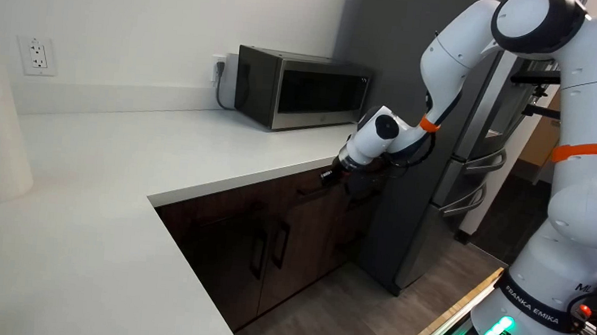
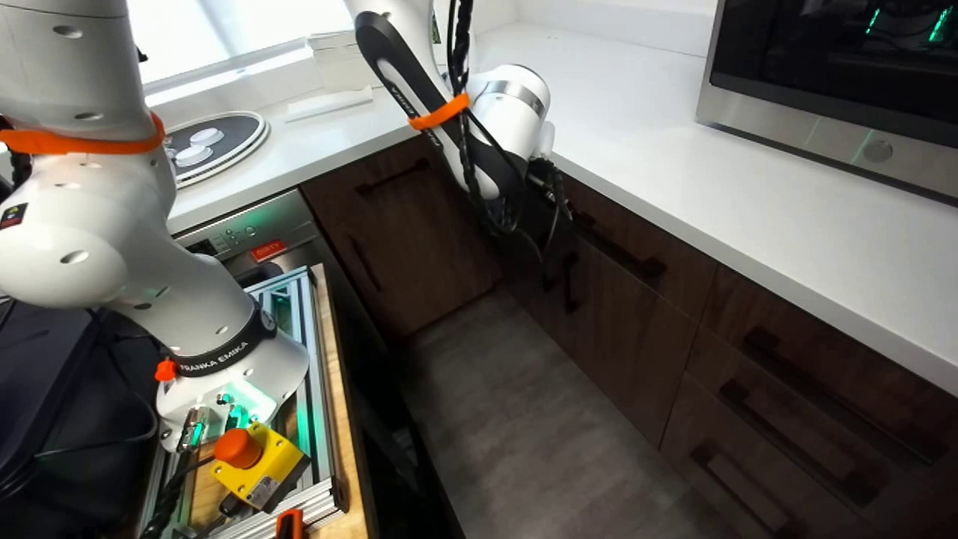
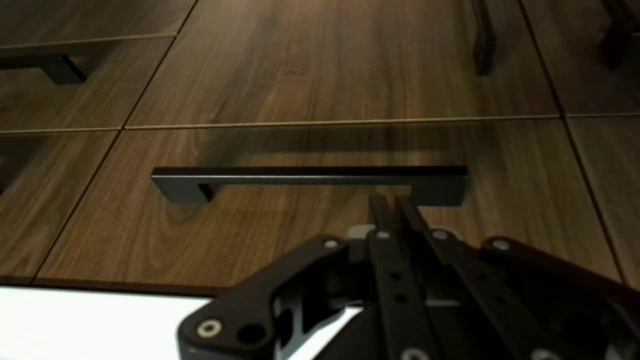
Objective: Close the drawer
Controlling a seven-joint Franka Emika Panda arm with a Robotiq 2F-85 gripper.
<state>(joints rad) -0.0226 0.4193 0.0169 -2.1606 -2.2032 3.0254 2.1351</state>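
Clenched on nothing, my tool (image 3: 391, 200) fronts the wrist view, tips overlapping the squared dark handle (image 3: 310, 176) near its three-o'clock end; contact I can't tell. Behind, stretching toward nine o'clock, sits the drawer (image 3: 250, 240), grained brown wood, seemingly flush. For any unseen gap, I'd shift that way and push softly, square-on, at mid-handle. White counter (image 3: 100, 320) shows at eight.

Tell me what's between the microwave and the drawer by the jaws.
The white counter. In both exterior views it runs between the microwave, which stands on it, and the drawer below its front edge.
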